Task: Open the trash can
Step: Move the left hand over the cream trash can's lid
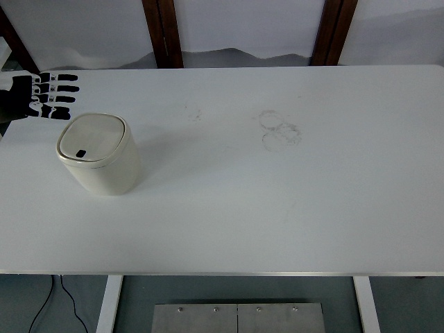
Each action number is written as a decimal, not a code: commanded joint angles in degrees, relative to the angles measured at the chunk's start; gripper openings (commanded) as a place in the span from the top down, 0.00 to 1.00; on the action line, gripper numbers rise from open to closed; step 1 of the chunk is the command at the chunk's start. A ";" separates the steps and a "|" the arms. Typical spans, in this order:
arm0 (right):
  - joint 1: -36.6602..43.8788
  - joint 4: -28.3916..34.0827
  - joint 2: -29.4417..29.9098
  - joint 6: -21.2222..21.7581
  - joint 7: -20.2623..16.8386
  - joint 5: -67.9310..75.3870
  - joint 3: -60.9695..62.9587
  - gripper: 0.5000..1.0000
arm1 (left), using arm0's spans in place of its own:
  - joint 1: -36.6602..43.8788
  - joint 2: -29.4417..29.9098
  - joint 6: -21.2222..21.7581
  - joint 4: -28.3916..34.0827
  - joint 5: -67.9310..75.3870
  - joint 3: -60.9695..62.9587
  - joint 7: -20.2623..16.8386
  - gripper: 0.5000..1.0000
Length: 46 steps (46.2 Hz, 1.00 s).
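On the white desk [277,208], toward its left side, stood the cream trash can [97,154], lid closed. Just beyond it, at the far-left edge, the left hand [43,95] hovered, fingers spread, holding nothing.

1 trash can [97,152], 1 robot hand [43,94], 1 table [277,208]
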 commanded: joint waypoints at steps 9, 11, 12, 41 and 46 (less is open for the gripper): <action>0.00 0.00 0.00 -0.04 0.03 -0.08 0.00 0.01 | -8.88 2.03 -0.59 -7.18 0.59 7.95 2.98 0.00; 0.00 0.00 0.00 0.05 -0.06 0.01 0.00 0.01 | -10.73 2.38 -1.12 -8.59 0.59 9.53 3.07 0.00; 0.00 0.00 0.00 -0.04 0.03 0.01 0.00 0.01 | -11.70 2.55 -1.29 -9.12 0.59 10.41 3.07 0.00; 0.17 0.00 0.00 0.05 0.03 -0.08 0.00 0.01 | -26.65 3.43 -3.05 -15.19 2.61 26.50 3.60 0.00; 0.17 0.00 0.00 0.05 0.03 -0.08 0.00 0.01 | -26.47 3.44 -2.88 -15.19 2.61 26.50 3.60 0.00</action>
